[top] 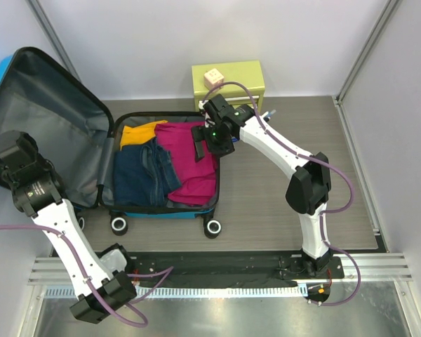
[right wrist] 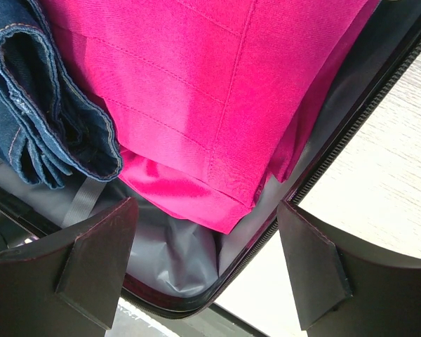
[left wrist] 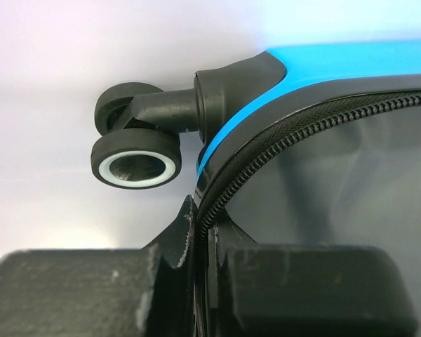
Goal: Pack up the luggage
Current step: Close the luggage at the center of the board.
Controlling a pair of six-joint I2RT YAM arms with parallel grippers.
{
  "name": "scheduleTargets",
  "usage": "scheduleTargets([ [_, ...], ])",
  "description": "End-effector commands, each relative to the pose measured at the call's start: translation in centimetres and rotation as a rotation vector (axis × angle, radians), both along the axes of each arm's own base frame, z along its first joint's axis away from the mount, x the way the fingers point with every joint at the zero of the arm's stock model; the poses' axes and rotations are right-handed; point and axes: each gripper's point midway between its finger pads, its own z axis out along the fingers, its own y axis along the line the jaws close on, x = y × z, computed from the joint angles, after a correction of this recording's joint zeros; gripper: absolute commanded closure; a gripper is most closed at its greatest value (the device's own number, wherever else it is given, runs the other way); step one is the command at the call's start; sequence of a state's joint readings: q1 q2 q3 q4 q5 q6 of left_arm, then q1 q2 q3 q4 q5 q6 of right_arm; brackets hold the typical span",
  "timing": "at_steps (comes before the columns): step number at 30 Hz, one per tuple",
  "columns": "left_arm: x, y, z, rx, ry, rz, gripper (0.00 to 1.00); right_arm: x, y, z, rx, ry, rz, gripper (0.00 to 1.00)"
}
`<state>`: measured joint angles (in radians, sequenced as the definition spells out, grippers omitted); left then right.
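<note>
Left claw tight on luggage rim

From here I see a table with a grey-brown wood-grain top and pale panels on three sides. The blue suitcase lies open on its left half. The packed half is flat with its two wheels toward me, and the lid is tipped up to the left. A small green chest stands at the back edge, just behind the suitcase's far right corner. A black plate runs along the near edge.
</note>
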<state>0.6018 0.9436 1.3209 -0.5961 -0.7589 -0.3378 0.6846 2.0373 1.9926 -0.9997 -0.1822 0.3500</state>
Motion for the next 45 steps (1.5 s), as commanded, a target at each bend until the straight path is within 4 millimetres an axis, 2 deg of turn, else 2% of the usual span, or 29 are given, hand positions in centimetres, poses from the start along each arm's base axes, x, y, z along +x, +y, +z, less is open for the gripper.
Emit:
scheduleTargets([
  [1, 2.3, -1.4, 1.3, 0.011, -0.101, -0.130, 1.00, 0.0, -0.1, 4.5, 0.067, -0.080, 0.001, 0.14],
  [6, 3.5, -3.2, 2.0, 0.024, -0.174, -0.230, 1.00, 0.1, 0.0, 5.2, 0.077, -0.093, 0.003, 0.14],
  [12, 1.9, -5.4, 2.8, 0.079, -0.278, -0.280, 1.00, 0.4, 0.4, 6.2, 0.100, -0.109, -0.001, 0.14],
  [20, 3.0, -8.2, 2.7, 0.060, -0.323, -0.431, 1.00, 0.9, 0.5, 6.9, 0.107, -0.135, -0.002, 0.14],
  [25, 3.4, -10.0, 3.2, 0.058, -0.350, -0.529, 1.00, 1.1, -0.1, 7.6, 0.105, -0.154, -0.016, 0.14],
  [33, 4.2, -12.0, 2.9, 0.028, -0.360, -0.634, 1.00, 1.8, -1.5, 8.3, 0.099, -0.178, -0.054, 0.13],
  [45, 7.5, -14.7, 1.3, -0.064, -0.321, -0.806, 1.00, 2.7, -4.6, 8.6, 0.092, -0.171, -0.124, 0.12],
])
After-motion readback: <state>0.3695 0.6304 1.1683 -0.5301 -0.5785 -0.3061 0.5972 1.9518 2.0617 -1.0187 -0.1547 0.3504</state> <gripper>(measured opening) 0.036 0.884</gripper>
